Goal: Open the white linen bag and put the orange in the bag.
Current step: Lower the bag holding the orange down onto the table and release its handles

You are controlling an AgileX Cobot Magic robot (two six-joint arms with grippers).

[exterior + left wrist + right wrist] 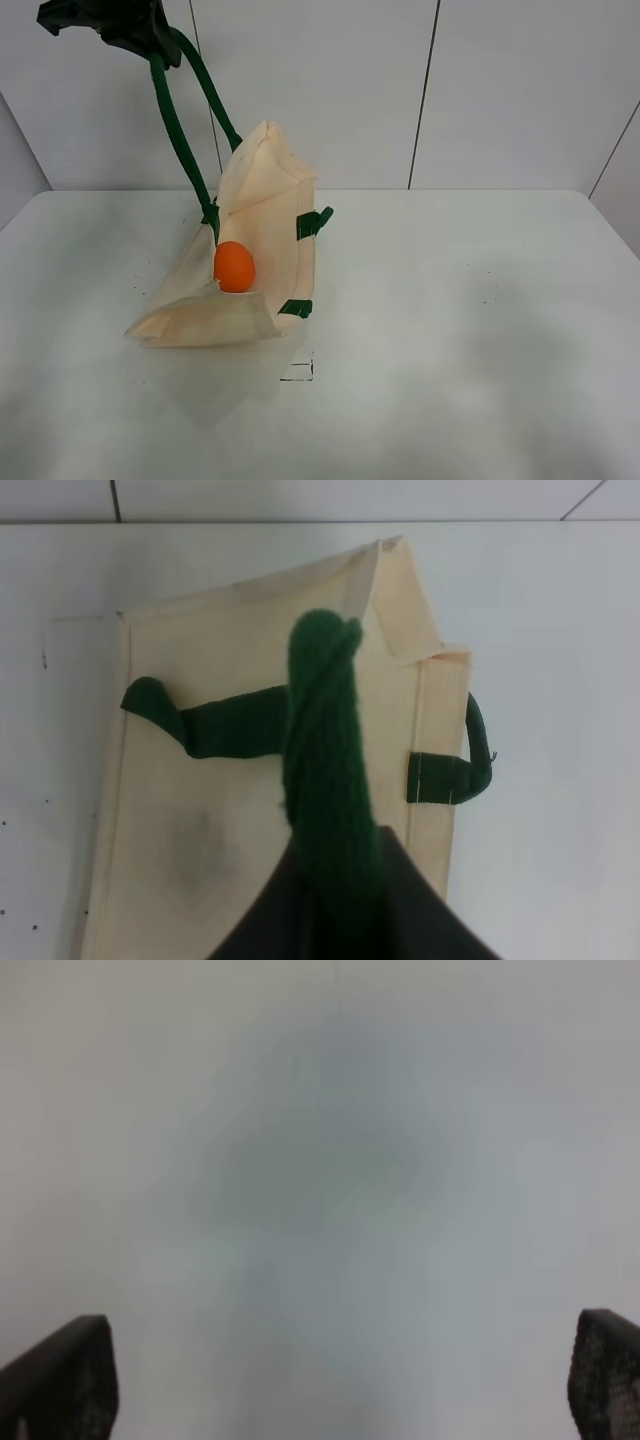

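White tabletop [480,330], pale panelled wall behind. High above it the left gripper [112,22] is clamped on a dark green strap handle [176,130], holding the cream white linen bag [272,215] open. The small round orange [234,267] sits in its mouth. Off to the side the right gripper [340,1370] hangs spread wide and empty. Placing looks done; next, lower and release gently so nothing rolls out.

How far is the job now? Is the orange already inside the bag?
Done: the white linen bag is open and the orange lies inside its mouth. In hand: the left gripper holds a green handle up. Left: probably only letting go.
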